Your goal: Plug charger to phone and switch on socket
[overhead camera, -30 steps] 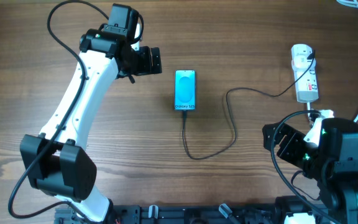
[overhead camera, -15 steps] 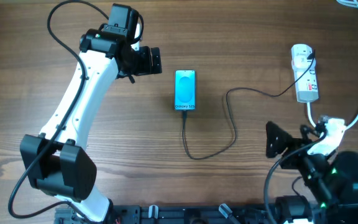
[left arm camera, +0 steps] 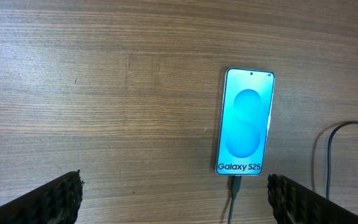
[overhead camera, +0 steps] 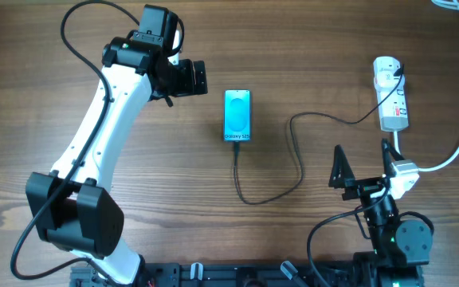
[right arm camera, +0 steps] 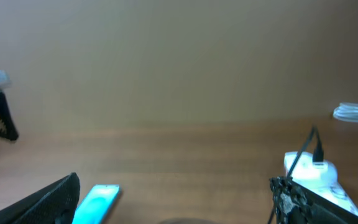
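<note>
Charger (overhead camera: 236, 167) at the phone's (overhead camera: 237, 115) lower edge, the socket (overhead camera: 392, 104) lay lengthwise up the frame's upper right, above the nearer right gripper (overhead camera: 365, 166), spread wide like the left gripper (overhead camera: 200, 78).

Setting: robotics lab bench, a test rig rather than a living space. Wood-grain worktop (overhead camera: 38, 48) carries a small staged set: phone (overhead camera: 237, 115), charger (overhead camera: 297, 159), socket (overhead camera: 391, 96). The left arm (overhead camera: 102, 135) and right arm (overhead camera: 401, 239) are both rooted at the near edge, beside a black mounting rail (overhead camera: 237, 275) (its fittings only partly in frame). An exposed black cable loop (overhead camera: 74, 24) hangs off the left arm. A green status light (overhead camera: 389, 237) glows on the right arm. The right wrist view shows a plain tan backdrop (right arm camera: 179, 56) behind the worktop.
</note>
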`<state>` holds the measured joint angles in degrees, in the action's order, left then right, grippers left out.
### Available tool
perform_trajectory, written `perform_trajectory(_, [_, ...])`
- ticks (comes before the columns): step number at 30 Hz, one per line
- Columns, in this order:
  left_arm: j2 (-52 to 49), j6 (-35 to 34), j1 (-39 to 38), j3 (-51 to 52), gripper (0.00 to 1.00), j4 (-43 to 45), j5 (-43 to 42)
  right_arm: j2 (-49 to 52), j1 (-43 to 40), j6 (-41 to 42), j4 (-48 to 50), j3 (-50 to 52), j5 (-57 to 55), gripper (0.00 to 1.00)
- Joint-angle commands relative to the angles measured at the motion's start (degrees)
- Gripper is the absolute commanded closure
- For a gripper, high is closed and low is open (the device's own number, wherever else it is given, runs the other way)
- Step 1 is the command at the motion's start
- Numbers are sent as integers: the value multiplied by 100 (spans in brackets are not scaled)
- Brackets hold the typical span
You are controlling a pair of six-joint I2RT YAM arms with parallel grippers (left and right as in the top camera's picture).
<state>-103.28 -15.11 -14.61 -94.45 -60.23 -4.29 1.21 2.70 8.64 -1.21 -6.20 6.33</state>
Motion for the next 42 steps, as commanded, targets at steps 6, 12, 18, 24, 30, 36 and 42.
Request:
perform_trajectory(6, [-26, 118, -11, 4, 0, -2, 52, -103, 28, -120, 728, 514, -509, 0])
perform_trajectory(12, [-26, 118, -11, 4, 0, -4, 52, -103, 24, -490, 601, 592, -494, 0])
perform_trajectory(18, [-26, 118, -11, 4, 0, -4, 52, -103, 24, -1001, 118, 590, -389, 0])
perform_trajectory(24, [-26, 118, -11, 4, 0, -2, 52, -103, 24, -1163, 116, 590, -374, 0])
perform_trajectory(30, [-26, 118, -11, 4, 0, -2, 52, -103, 24, -1163, 125, 590, -376, 1])
perform_trajectory(36, [-26, 118, -11, 4, 0, -4, 52, -101, 24, -1161, 127, 590, -376, 0])
perform_trajectory(42, [-26, 116, -11, 4, 0, -4, 52, -101, 24, -1163, 127, 590, -376, 0])
